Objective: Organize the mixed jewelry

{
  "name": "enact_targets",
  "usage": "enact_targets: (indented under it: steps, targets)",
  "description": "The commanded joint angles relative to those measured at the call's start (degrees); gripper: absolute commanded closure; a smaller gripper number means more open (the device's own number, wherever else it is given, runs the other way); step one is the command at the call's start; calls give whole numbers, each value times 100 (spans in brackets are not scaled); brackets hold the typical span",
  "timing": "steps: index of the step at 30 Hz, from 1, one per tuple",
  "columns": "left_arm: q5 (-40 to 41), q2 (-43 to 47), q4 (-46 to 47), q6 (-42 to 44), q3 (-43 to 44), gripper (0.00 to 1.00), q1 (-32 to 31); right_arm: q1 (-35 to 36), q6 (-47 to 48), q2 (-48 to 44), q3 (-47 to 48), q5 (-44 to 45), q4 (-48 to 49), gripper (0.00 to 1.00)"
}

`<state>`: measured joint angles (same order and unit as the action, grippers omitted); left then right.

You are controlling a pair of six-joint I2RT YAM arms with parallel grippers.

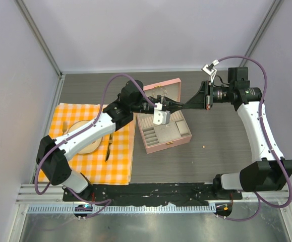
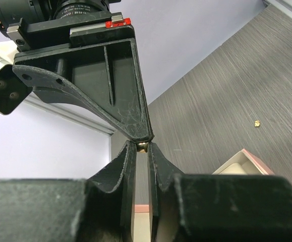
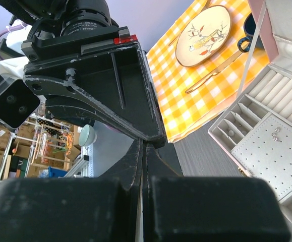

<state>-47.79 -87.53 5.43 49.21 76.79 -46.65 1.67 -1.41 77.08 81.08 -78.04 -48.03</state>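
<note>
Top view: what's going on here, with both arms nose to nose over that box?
Both gripper tips meet above the open pink jewelry box. The left gripper pinches a tiny gold piece at its fingertips; the right gripper is shut, touching tip to tip, possibly a handover. Another gold speck lies loose on the table.

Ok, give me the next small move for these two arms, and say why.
Probably tighten the left tool on the tiny gold piece before either arm withdraws. It meets the right tool tip to tip above the open pink jewelry box, the piece sits at that junction, and which tool grips it is unclear.
</note>
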Motion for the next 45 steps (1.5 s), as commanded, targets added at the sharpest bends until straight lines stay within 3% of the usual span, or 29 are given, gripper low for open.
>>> enact_targets:
  steps: [1, 4, 8, 15, 20, 28, 36, 45]
  targets:
    - [-82, 95, -50, 150, 248, 90, -72, 17, 44, -211, -4, 17, 136, 99]
    - [-73, 95, -147, 212, 283, 100, -63, 17, 62, -211, -31, 52, 136, 99]
    - [-29, 95, -218, 212, 292, 100, -72, 9, 97, -263, -48, 149, 136, 94]
    - [85, 78, -472, 387, 345, 100, -63, 26, 97, -334, -31, 228, 118, 73]
    - [200, 139, -508, 440, 266, 100, -63, 0, 115, -334, 4, 324, 48, 68]
    - [454, 218, -595, 379, 257, 100, -63, -44, 1371, -35, 575, 1141, -1199, 64]
    - [1139, 508, -2352, 853, 380, 100, -63, -271, 1222, -79, 584, 1502, -946, 64]
    - [2579, 579, -4610, 503, 898, 100, -273, -440, 1081, 106, 725, 1572, -848, 63]
